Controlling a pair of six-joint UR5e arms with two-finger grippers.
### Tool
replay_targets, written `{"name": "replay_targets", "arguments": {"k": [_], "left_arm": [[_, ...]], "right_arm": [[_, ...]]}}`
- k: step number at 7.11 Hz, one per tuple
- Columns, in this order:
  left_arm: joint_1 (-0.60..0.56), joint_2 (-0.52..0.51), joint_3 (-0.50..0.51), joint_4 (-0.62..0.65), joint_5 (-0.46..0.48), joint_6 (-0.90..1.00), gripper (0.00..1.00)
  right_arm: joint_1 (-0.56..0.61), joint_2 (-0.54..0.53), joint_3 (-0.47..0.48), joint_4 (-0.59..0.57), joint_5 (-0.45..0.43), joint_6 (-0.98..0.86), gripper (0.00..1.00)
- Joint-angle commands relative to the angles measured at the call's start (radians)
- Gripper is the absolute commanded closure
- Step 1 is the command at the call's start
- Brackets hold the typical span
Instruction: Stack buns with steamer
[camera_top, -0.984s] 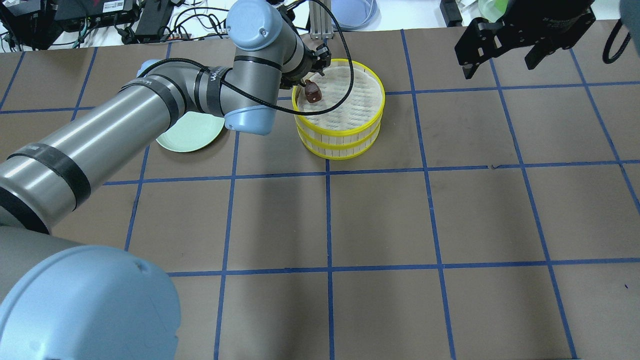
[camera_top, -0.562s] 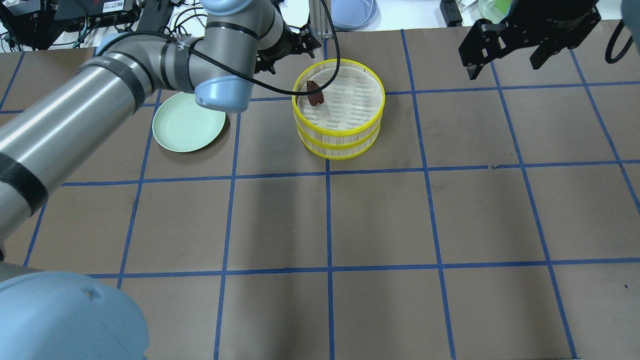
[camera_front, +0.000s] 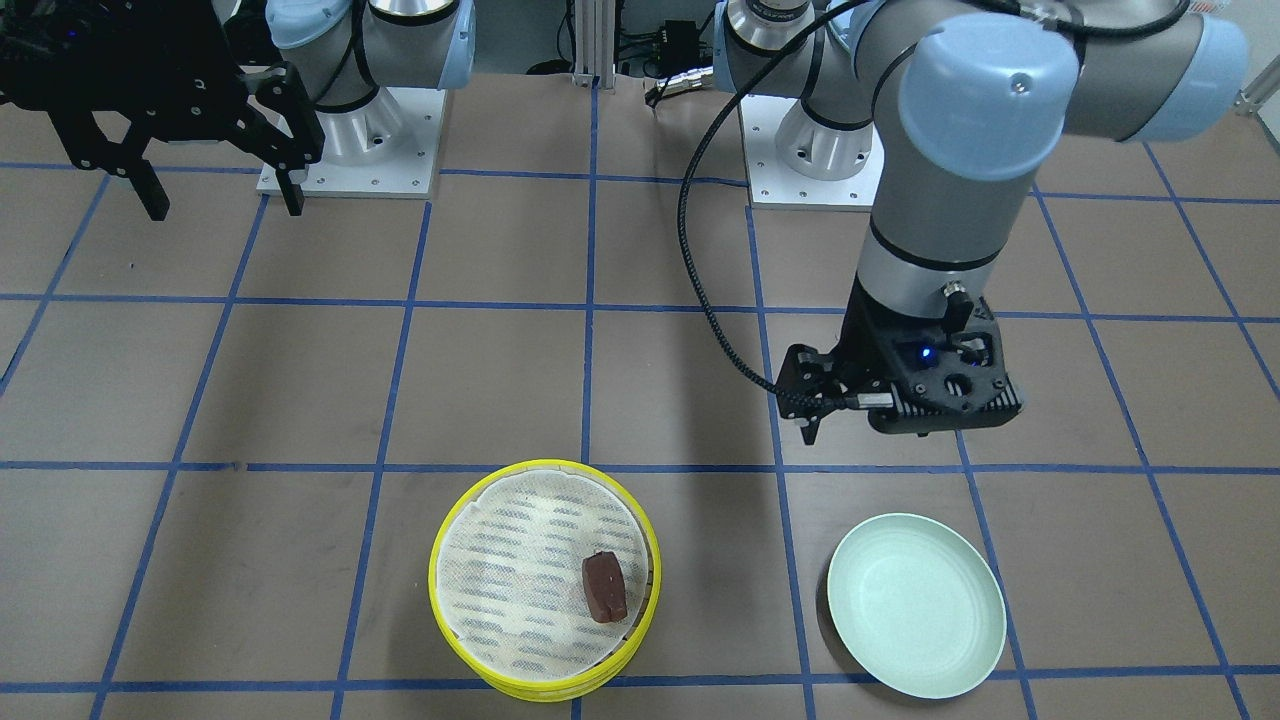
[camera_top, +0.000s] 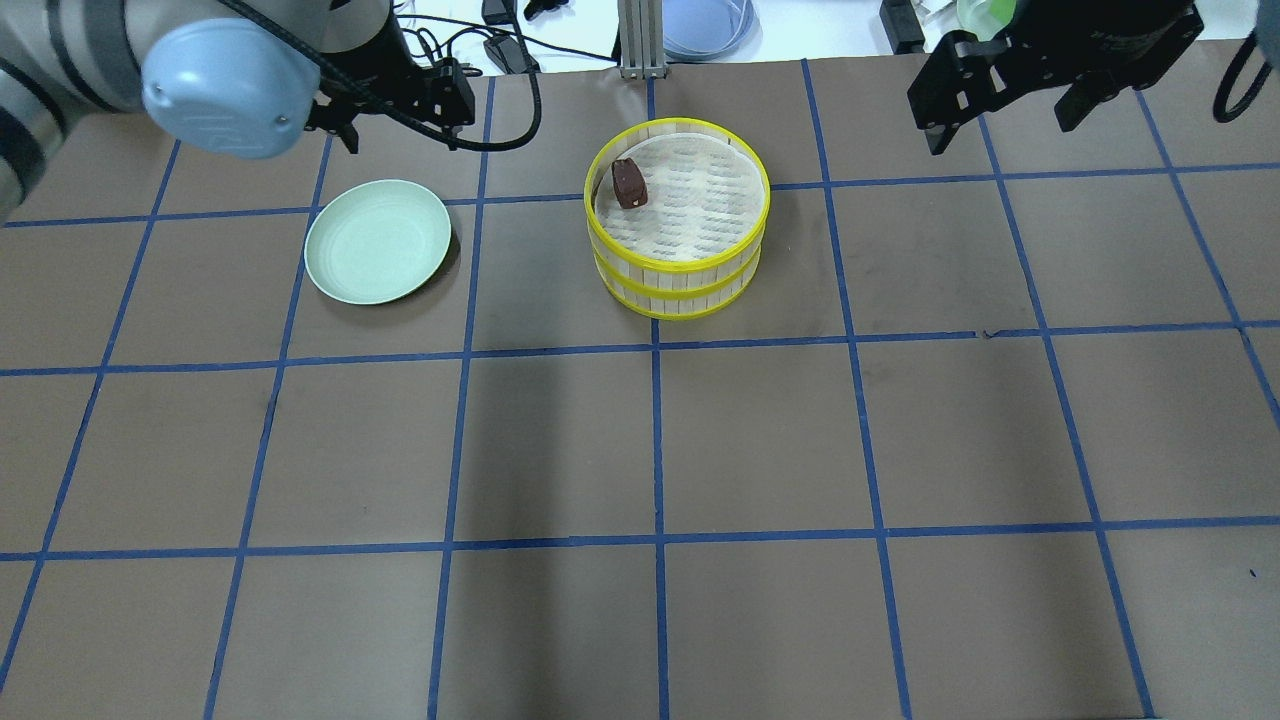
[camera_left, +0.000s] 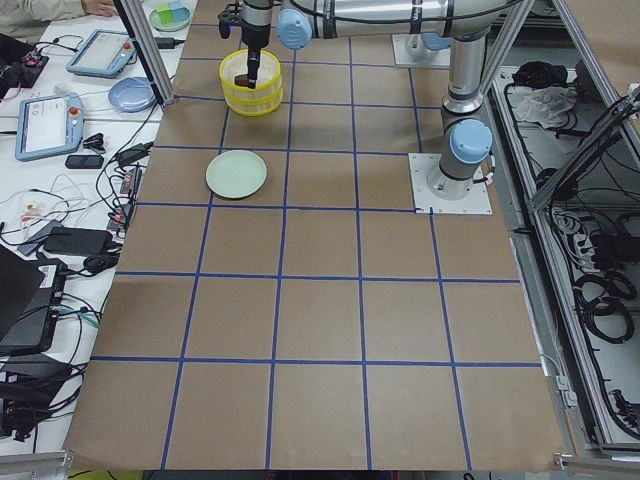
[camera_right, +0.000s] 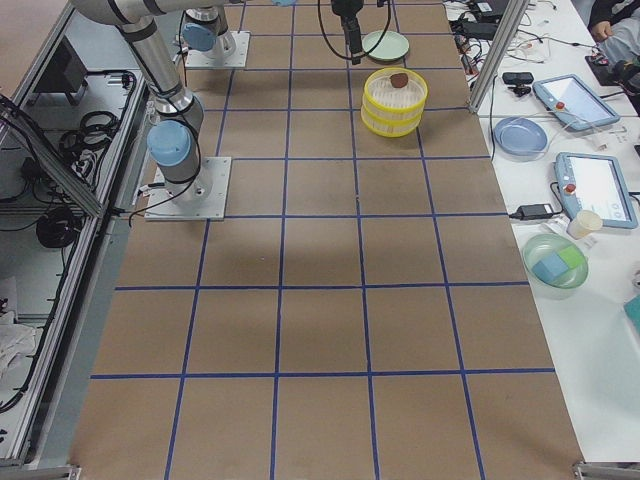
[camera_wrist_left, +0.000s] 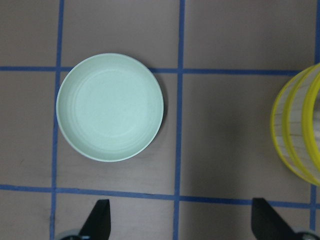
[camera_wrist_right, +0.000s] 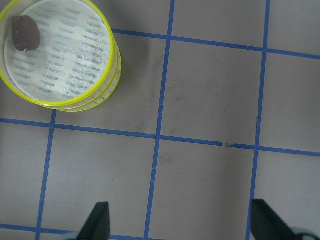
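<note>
Left gripper (camera_wrist_left: 180, 221): jaws spread wide, nothing between them. It hangs high over the table (camera_top: 760, 430), roughly above the mint-green plate (camera_wrist_left: 110, 107). In the left wrist view the plate sits just ahead of my fingertips (camera_wrist_left: 97, 220), to the left. The plate holds nothing.

Steamer (camera_top: 680, 283): off to the side of the left gripper, well apart from it. Only its yellow rims clip the right edge of the left wrist view. The two tiers are stacked one on the other, upright, on the brown paper by a blue tape line. Plate and steamer are near each other, not touching.

Brown bun (camera_top: 628, 184): dark reddish block lying on the white mesh liner of the top tier. It sits close to the rim on the plate-side, far part of the tier. It is clear of both grippers and nothing is touching it.

Right gripper (camera_wrist_right: 181, 221): jaws apart too, empty. It is raised over bare table on the other side of the steamer, well apart from it. In the right wrist view the steamer and bun sit in the upper left corner, far ahead of my fingertips.
</note>
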Motion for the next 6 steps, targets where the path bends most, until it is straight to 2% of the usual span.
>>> {"name": "replay_targets", "arguments": {"k": [1, 2, 3, 6], "left_arm": [[0.030, 0.097, -0.013, -0.164, 0.006, 0.022, 0.00], [0.033, 0.124, -0.024, -0.178, -0.033, 0.022, 0.00], [0.053, 0.139, -0.032, -0.179, -0.108, 0.022, 0.00], [0.073, 0.177, -0.076, -0.180, -0.129, 0.074, 0.00]], "right_arm": [[0.024, 0.013, -0.014, -0.003, 0.017, 0.068, 0.00], [0.026, 0.021, -0.019, -0.003, 0.054, 0.069, 0.00], [0.026, 0.025, -0.019, 0.001, 0.054, 0.069, 0.00], [0.026, 0.019, -0.007, 0.004, 0.081, 0.113, 0.00]]}}
